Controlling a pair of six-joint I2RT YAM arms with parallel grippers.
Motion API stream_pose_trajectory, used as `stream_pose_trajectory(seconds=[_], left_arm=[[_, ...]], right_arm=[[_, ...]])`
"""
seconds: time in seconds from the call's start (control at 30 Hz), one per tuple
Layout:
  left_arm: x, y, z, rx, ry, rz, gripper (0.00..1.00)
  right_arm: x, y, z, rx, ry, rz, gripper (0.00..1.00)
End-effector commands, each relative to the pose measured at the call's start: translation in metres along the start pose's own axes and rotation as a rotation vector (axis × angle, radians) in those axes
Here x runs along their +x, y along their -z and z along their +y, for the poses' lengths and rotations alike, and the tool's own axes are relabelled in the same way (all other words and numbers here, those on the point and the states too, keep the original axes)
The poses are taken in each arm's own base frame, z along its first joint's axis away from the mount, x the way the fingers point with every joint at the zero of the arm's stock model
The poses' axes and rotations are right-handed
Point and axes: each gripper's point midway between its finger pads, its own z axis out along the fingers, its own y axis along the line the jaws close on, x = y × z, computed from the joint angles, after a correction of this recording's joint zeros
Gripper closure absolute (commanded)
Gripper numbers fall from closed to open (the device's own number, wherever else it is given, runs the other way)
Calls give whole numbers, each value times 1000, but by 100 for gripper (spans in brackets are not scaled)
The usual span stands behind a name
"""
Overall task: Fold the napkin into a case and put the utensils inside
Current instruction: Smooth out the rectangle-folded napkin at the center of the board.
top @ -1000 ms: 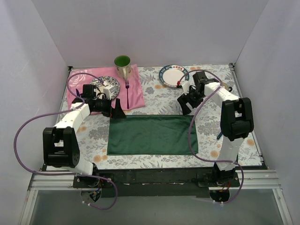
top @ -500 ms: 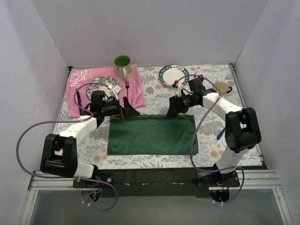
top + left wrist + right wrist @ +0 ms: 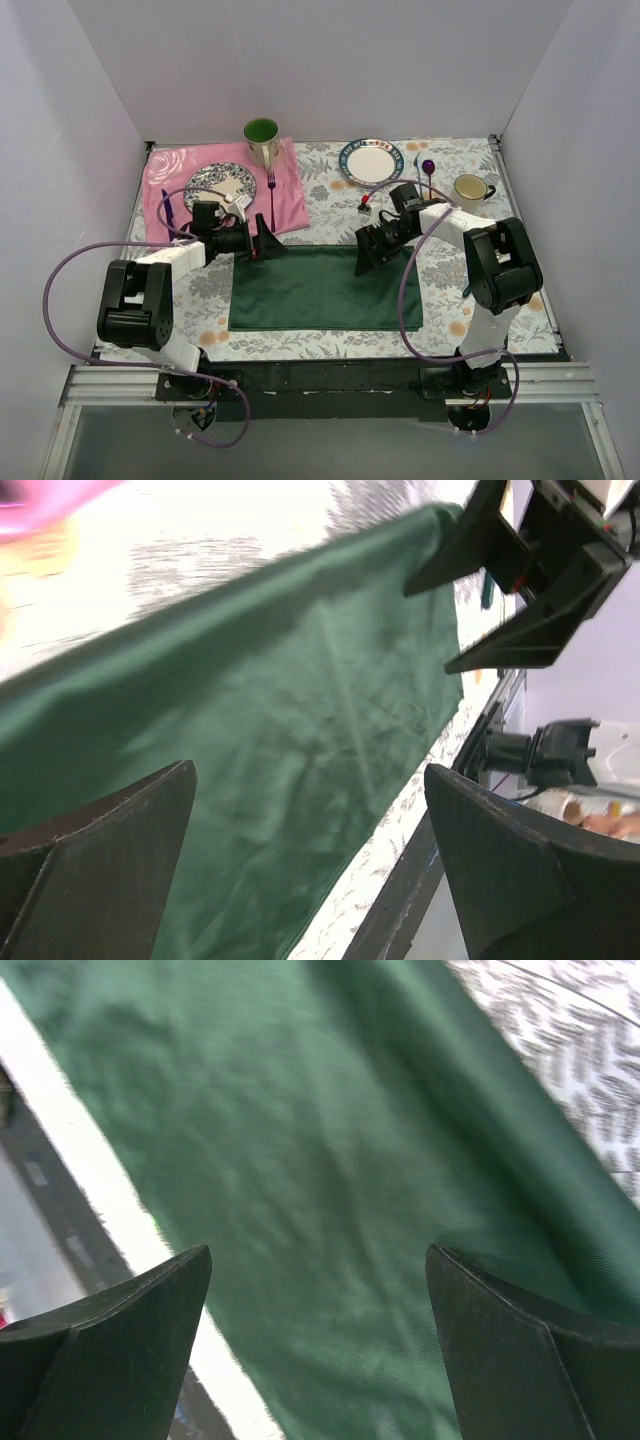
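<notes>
The dark green napkin lies flat as a wide rectangle in the middle of the table. My left gripper is open and empty, low over the napkin's far left corner. In the left wrist view the napkin fills the space between the open left gripper. My right gripper is open and empty, low over the napkin's far edge, right of centre. The right wrist view shows green cloth under the open right gripper. I cannot make out the gold and green utensils.
A pink cloth at the back left carries a patterned plate, a green cup, a fork and a purple knife. A white plate, a purple spoon and a mug stand at the back right.
Both grippers have moved inward and down to the napkin's far edge. The left moved only a little, and the right moved left from the napkin's far right corner.
</notes>
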Motion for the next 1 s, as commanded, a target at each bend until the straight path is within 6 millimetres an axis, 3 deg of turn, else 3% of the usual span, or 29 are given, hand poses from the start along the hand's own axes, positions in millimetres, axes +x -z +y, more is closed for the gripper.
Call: stream_pose_trajectory(seconds=[0.0,0.17,0.27,0.4,0.5,0.53,0.6,0.63,0.7,0.73,0.77,0.83,0.87,0.9,0.97], left_arm=[[1,18,25,-11,61,-7,2],[-3,23,77,-157,206,-62,2],[1,28,86,-162,243,-70,2],[-15,39,57,-84,102,-96,2],[-18,53,31,-34,-80,-68,2],[-23,57,21,-22,-160,-60,2],[-3,65,18,-49,-348,27,2],[3,69,7,-61,-447,52,2],[27,80,18,-131,-609,140,2],[33,84,8,-136,-710,151,3],[54,88,13,-147,-714,204,9],[69,92,15,-165,-840,258,17],[75,95,12,-172,-860,260,27],[75,95,10,-176,-851,251,31],[67,90,3,-157,-812,208,35]], right_arm=[[4,-10,-36,89,18,43,5],[-19,-17,-66,134,53,57,6],[-42,-13,-77,169,100,46,6],[-71,1,-81,216,172,24,7],[-81,20,-56,183,200,-8,9],[-86,32,-37,162,221,-44,10],[-72,39,-21,128,206,-50,12],[-73,52,-7,131,216,-81,16],[-50,52,0,124,181,-60,23],[-47,59,4,145,189,-67,30],[-37,59,3,155,173,-52,34],[-18,58,-2,187,151,-22,47],[-13,58,-4,190,139,-18,50],[-4,54,-5,185,124,-9,51],[-6,50,-4,165,119,-29,52]])
